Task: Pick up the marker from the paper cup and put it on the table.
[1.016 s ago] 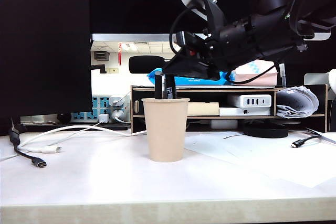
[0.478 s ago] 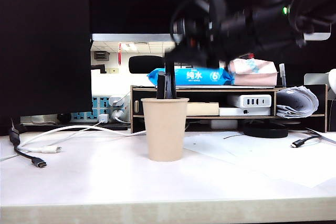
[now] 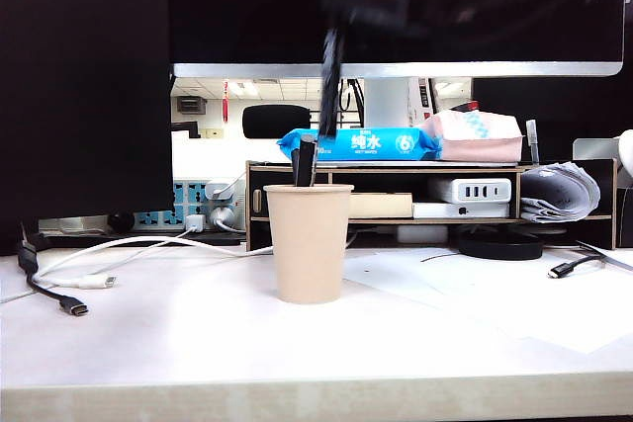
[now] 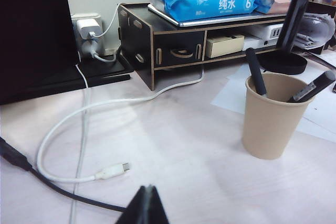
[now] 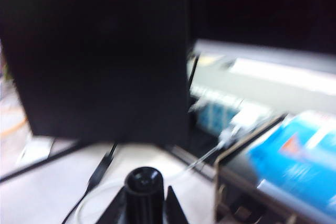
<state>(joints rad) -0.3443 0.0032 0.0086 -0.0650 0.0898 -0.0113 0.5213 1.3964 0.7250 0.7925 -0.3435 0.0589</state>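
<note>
The black marker [image 3: 327,81] hangs nearly upright above the beige paper cup [image 3: 309,242], its lower end clear of the rim. My right gripper [image 3: 341,17], a dark blur at the top of the exterior view, is shut on its upper part. In the right wrist view the marker's round end [image 5: 142,182] sits between the two fingers of the right gripper [image 5: 144,204]. In the left wrist view the marker [image 4: 296,11] is a slanted black bar above the cup [image 4: 273,121]. My left gripper [image 4: 148,190] is shut and empty, low over the white table [image 4: 173,145], well away from the cup.
Two other black pens [image 4: 255,72] stay in the cup, one with a grey end [image 4: 314,86]. Behind it stands a dark shelf stand [image 3: 396,205] with a blue wipes pack [image 3: 361,143]. White and black cables [image 3: 89,279] lie at the left, paper sheets [image 3: 514,294] at the right.
My right gripper has risen with the marker, drawing it up and out of the cup. The cup and the other pens stayed in place. The left arm has not moved.
</note>
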